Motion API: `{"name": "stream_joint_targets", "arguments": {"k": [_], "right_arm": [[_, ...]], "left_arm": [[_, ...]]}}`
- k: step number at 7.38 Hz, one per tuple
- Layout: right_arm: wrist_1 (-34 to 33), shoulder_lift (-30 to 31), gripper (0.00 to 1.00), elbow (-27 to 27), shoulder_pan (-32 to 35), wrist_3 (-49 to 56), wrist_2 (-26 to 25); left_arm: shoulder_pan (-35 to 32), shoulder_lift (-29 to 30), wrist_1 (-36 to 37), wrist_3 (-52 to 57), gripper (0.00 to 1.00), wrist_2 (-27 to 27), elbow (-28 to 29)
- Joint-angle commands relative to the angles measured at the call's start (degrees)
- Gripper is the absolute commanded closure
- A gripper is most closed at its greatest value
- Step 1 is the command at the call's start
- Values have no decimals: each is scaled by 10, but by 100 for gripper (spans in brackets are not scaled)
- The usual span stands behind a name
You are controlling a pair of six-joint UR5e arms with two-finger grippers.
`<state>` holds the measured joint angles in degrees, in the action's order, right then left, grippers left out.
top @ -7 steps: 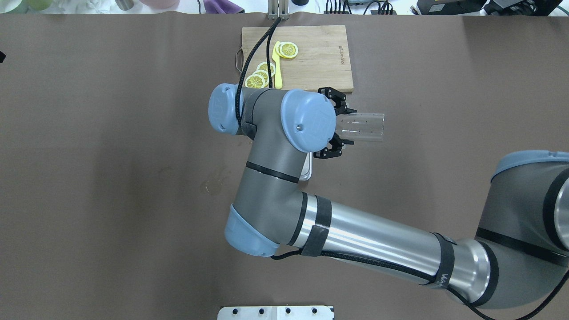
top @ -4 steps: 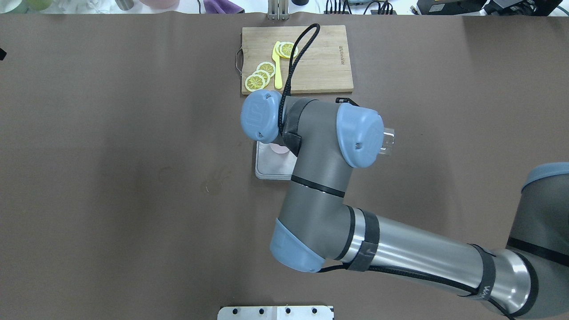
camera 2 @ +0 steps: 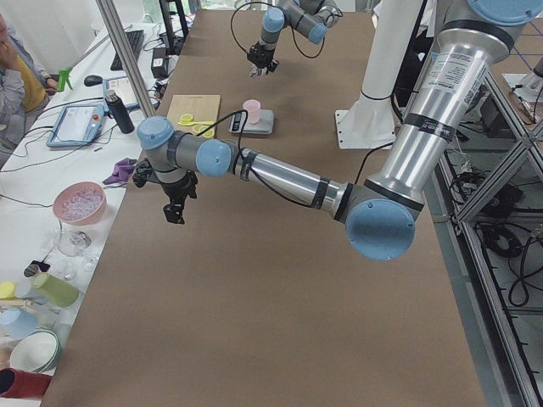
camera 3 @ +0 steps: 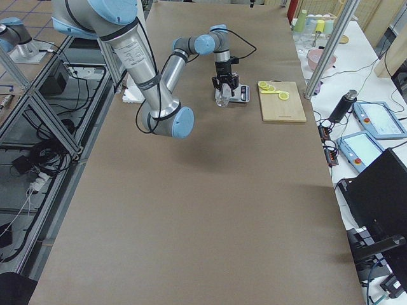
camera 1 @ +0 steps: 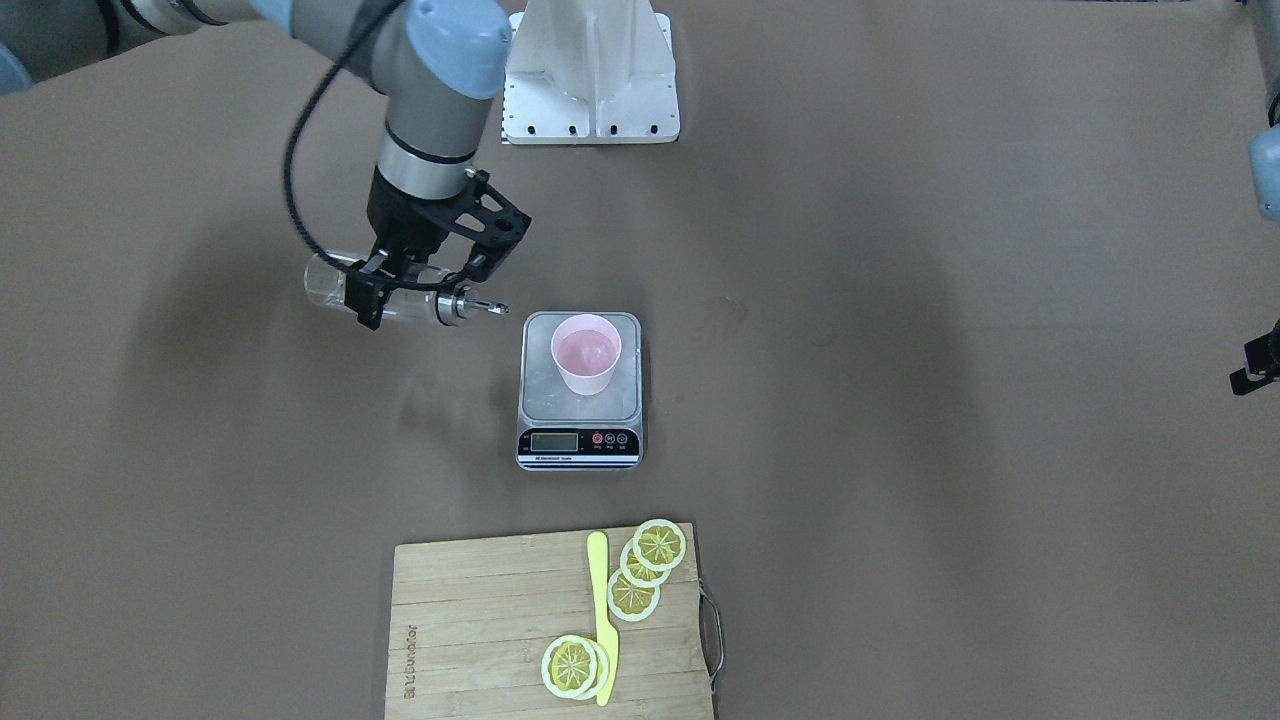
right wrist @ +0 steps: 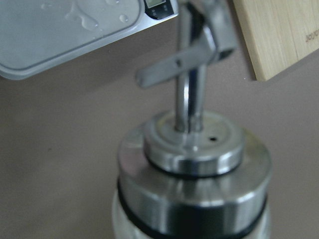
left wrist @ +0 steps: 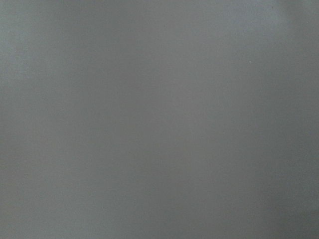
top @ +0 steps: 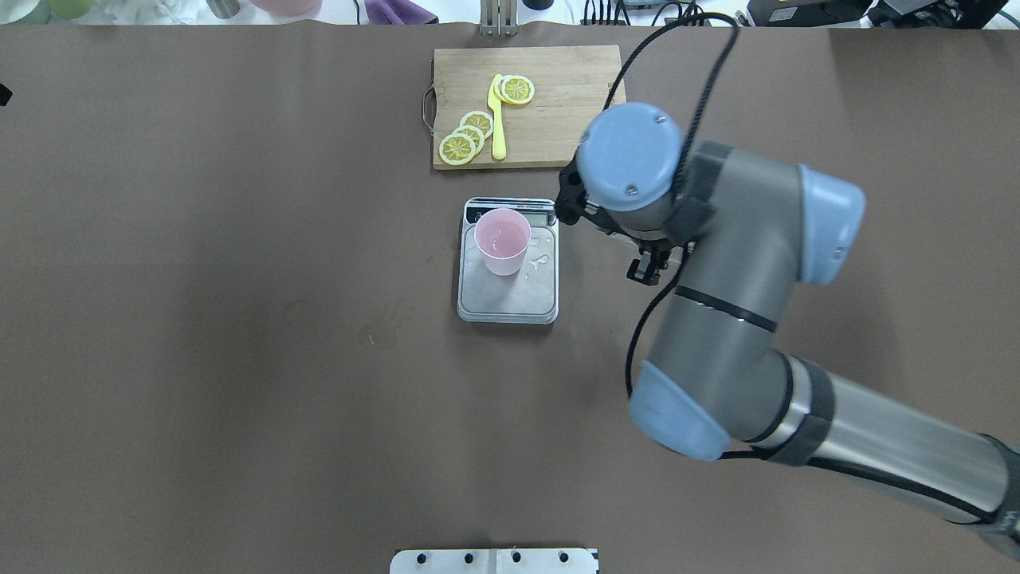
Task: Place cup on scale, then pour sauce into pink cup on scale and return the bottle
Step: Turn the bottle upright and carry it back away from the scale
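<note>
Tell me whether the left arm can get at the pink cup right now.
Probably yes: the cup stands uncovered on the scale, bare table lies between it and the left gripper, and the right gripper holds the bottle off on the other side. A long reach, though.

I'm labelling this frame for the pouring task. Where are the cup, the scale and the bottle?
cup (camera 1: 587,355): front-facing view, inside its open mouth.
scale (camera 1: 555,441): front-facing view, grey display on its front strip.
bottle (camera 1: 327,283): front-facing view, bare glass near its base.
</note>
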<state>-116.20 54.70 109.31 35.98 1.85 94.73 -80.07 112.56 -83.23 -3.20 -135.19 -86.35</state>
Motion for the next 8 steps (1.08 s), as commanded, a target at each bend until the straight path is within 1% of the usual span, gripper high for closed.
{"name": "stream_joint_targets", "arguments": {"k": [1, 3, 4, 5, 6, 7, 8], "right_arm": [[161, 122, 100, 45, 71, 1, 100], [299, 214, 100, 46, 114, 4, 142], [396, 273, 100, 44, 141, 4, 171], [493, 329, 100, 37, 176, 3, 212], [553, 358, 100, 34, 209, -1, 248], [582, 378, 100, 31, 228, -2, 265], [609, 396, 100, 30, 232, -2, 268]], "left_arm": [[0, -1, 0, -1, 2, 1, 0], [0, -1, 1, -1, 2, 2, 0], [0, 0, 1, -1, 2, 2, 1], [0, 0, 1, 0, 2, 3, 1], [0, 0, 1, 0, 2, 3, 0], [0, 0, 2, 0, 2, 3, 0], [0, 0, 2, 0, 2, 3, 0]]}}
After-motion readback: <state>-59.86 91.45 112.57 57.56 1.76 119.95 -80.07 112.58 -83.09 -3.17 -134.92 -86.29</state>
